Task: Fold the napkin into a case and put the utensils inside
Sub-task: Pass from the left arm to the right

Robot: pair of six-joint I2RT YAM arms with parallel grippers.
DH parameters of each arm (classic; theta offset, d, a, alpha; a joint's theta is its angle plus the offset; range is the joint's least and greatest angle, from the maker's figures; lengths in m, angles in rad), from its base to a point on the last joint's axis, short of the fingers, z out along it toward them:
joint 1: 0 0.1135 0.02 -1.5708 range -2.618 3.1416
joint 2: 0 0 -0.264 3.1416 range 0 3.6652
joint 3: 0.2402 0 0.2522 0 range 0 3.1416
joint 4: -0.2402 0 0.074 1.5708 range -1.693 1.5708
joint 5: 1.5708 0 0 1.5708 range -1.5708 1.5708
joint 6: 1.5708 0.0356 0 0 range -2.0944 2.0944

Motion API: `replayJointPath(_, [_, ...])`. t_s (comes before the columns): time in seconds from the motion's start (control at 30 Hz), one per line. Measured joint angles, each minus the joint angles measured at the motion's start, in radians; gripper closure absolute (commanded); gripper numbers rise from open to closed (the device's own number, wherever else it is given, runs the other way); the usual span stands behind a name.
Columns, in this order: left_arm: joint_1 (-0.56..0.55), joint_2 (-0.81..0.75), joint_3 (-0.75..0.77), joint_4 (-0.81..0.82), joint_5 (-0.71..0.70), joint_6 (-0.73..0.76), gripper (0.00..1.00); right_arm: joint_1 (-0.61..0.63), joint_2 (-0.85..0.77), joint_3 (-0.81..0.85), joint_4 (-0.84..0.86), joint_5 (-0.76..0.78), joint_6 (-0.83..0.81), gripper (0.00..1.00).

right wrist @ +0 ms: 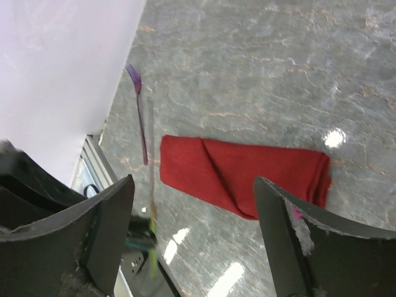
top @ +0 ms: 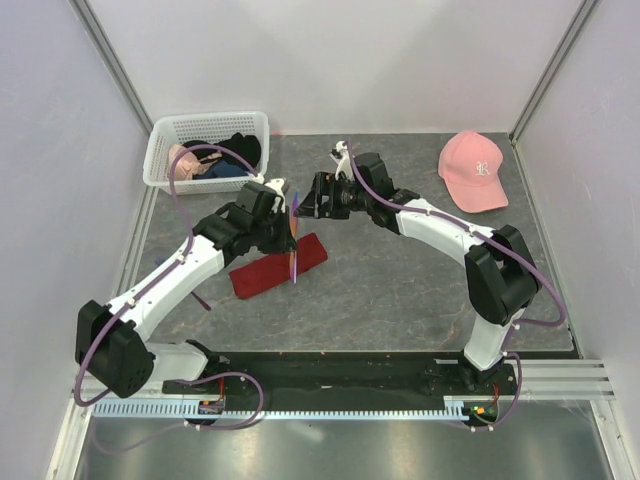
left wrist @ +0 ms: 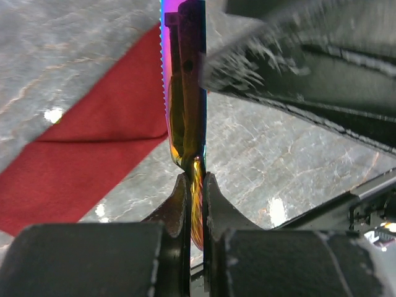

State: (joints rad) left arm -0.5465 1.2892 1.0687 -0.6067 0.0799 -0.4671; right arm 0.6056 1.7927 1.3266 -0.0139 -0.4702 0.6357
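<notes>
one mark can be read: a single white letter on the front panel of the pink cap (top: 473,172); it looks like an ornate capital "r", set in the middle of the panel just above the brim; it shows in the top view only, where the cap lies at the far right of the grey table (top: 400,285) with its brim towards the near side; the letter is small there, so whether it is stitched or printed cannot be told; the two wrist views show no writing that can be read
</notes>
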Motion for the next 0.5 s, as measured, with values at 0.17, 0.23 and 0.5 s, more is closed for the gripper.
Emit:
replayJointPath(0.17, [-0.056, 0.023, 0.011, -0.001, -0.019, -0.01, 0.98, 0.0, 0.0, -0.013, 0.053, -0.013, 0.039, 0.35])
replayJointPath(0.23, [-0.079, 0.031, 0.019, -0.001, -0.027, -0.013, 0.98, 0.0, 0.0, -0.029, 0.08, -0.022, 0.058, 0.48])
replayJointPath(0.5, [-0.124, 0.037, 0.031, -0.007, -0.016, -0.026, 0.55, -0.008, -0.029, -0.181, 0.296, -0.097, 0.236, 1.0])
